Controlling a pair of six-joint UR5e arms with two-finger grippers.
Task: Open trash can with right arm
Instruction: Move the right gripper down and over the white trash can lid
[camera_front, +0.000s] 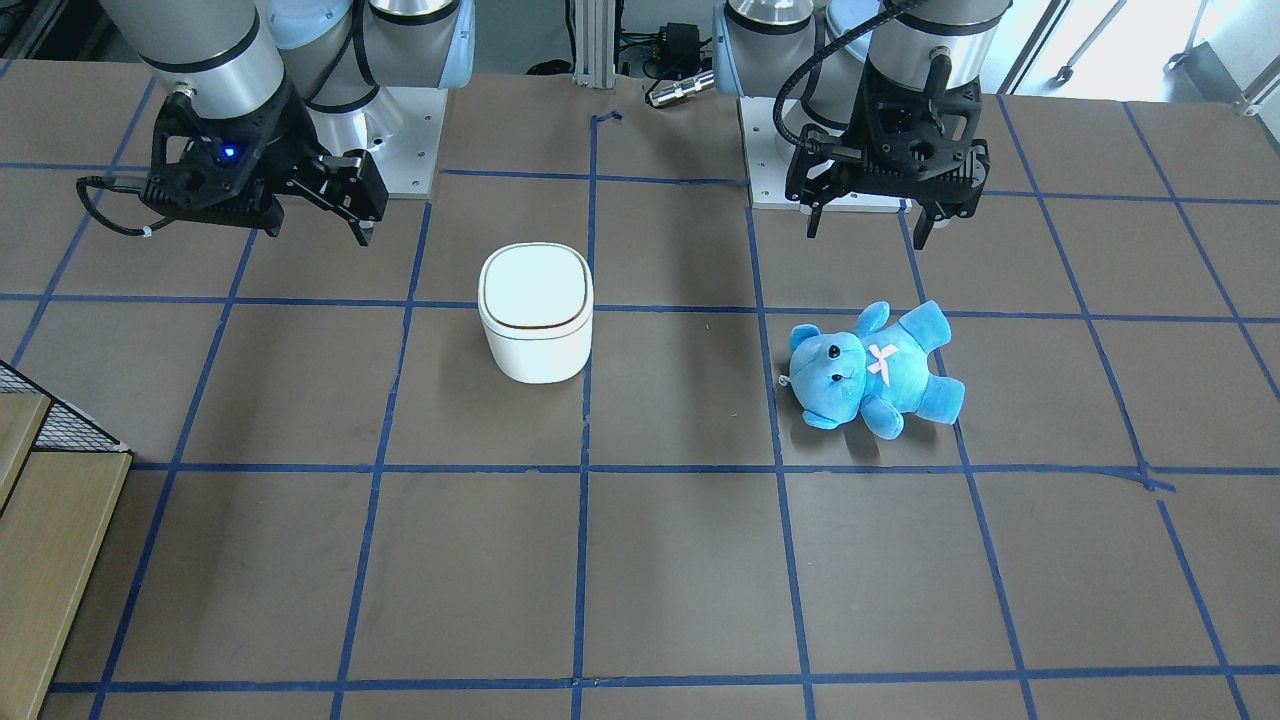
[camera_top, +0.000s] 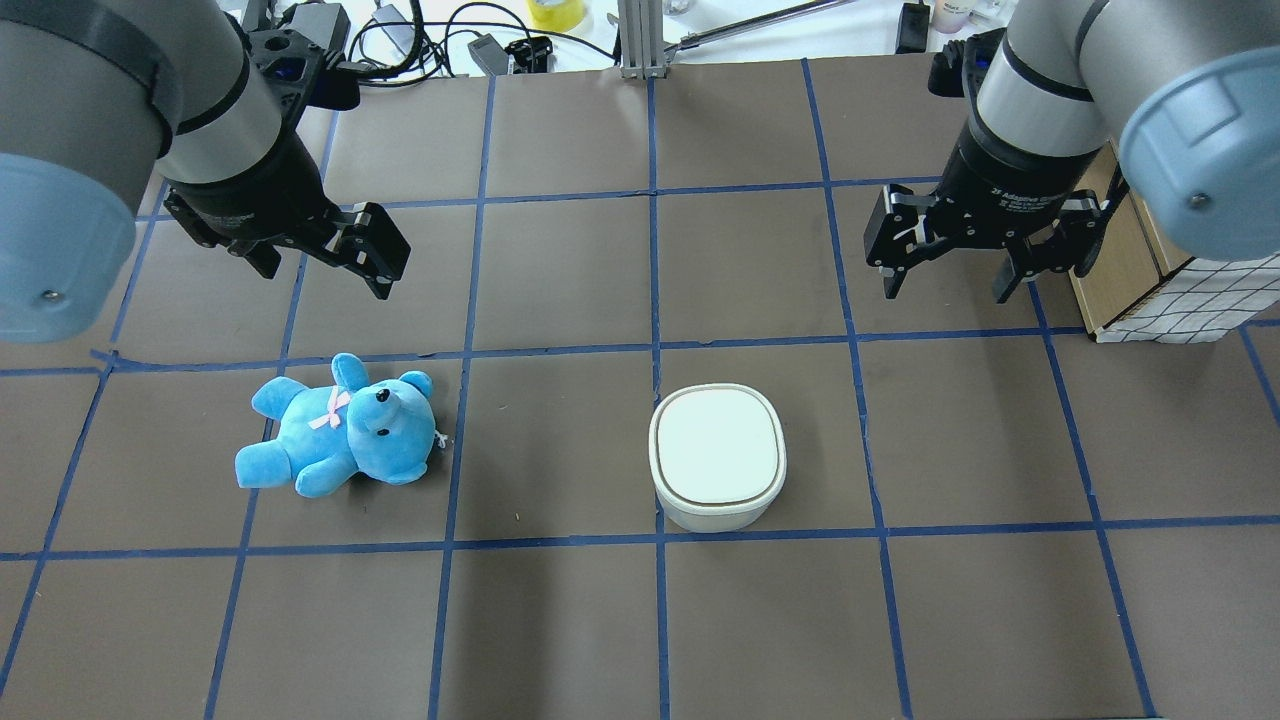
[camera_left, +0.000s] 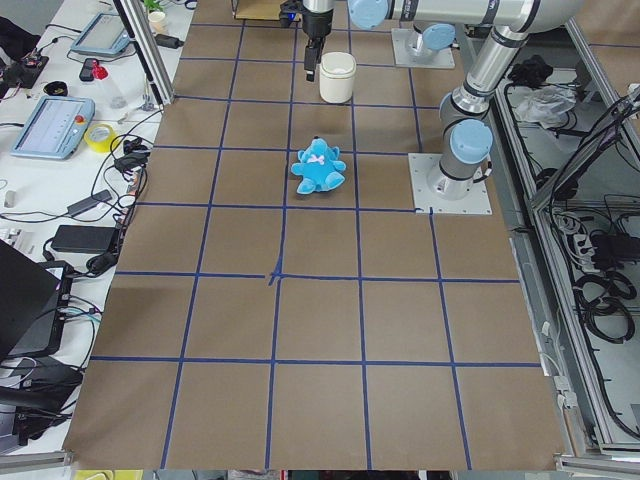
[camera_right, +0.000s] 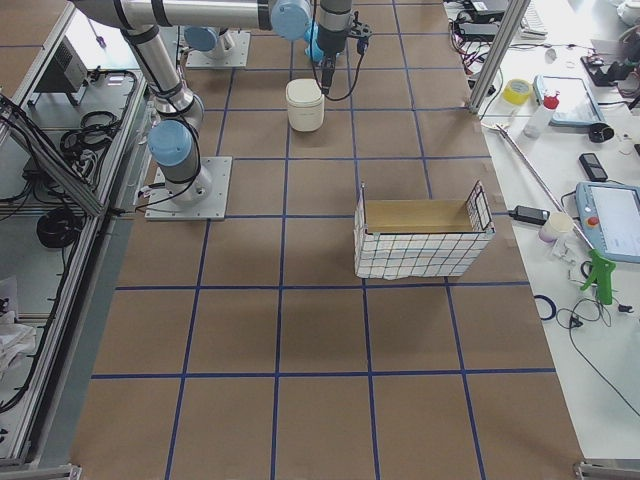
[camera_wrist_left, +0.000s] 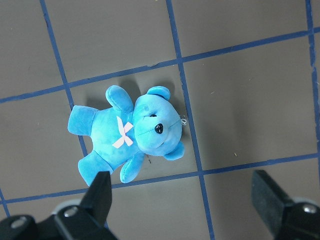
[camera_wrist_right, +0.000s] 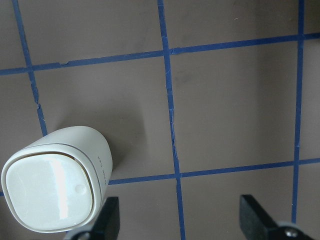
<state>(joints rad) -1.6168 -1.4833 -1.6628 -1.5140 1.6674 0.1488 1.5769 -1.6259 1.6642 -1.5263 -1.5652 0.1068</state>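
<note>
The white trash can stands near the table's middle with its lid shut; it also shows in the overhead view and low left in the right wrist view. My right gripper, on the arm with the blue light, is open and empty. It hovers above the table, behind the can and to its right, apart from it. My left gripper is open and empty above a blue teddy bear.
The blue teddy bear lies on its back on the robot's left half. A wooden box with a white grid wall stands at the table's right edge, close to the right gripper. Blue tape lines cross the brown table.
</note>
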